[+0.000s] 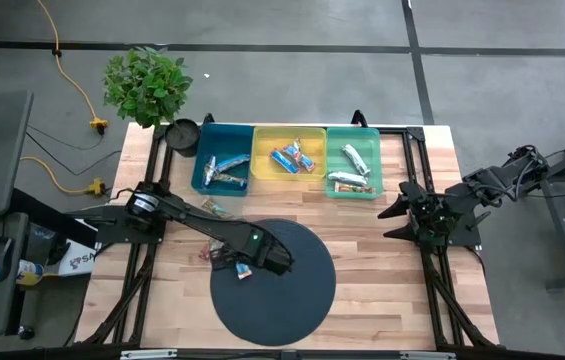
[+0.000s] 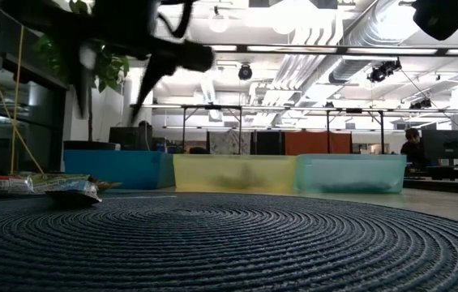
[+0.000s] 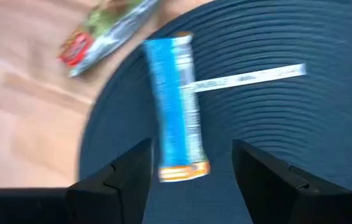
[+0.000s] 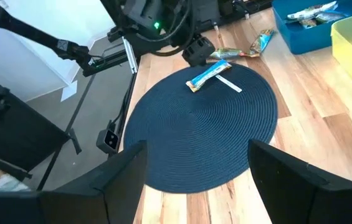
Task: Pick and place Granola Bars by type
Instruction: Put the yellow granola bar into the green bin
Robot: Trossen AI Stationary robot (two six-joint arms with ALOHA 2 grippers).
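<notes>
Blue bar (image 3: pixel 176 109) lies flat on the round dark mat (image 1: pixel 292 300), near the mat's left rim, crossing one end of a thin white strip (image 3: pixel 250 78). Left end effector (image 3: pixel 191 168) hovers over it, fingers spread to either side, pinching nothing. Multicolour bar (image 3: pixel 104 31) rests on bare wood just off the mat; another bar (image 4: pixel 263 40) lies nearer the bins.

Three bins in a row along the counter's far edge: blue bin (image 1: pixel 224 160) holds silver-blue bars, yellow bin (image 1: pixel 288 152) holds red and blue wrappers, green bin (image 1: pixel 352 162) holds silver-white bars.

Right end effector (image 1: pixel 400 218) waits at the counter's right edge, fingers spread, empty.

Potted plant (image 1: pixel 147 85) at far left corner.
</notes>
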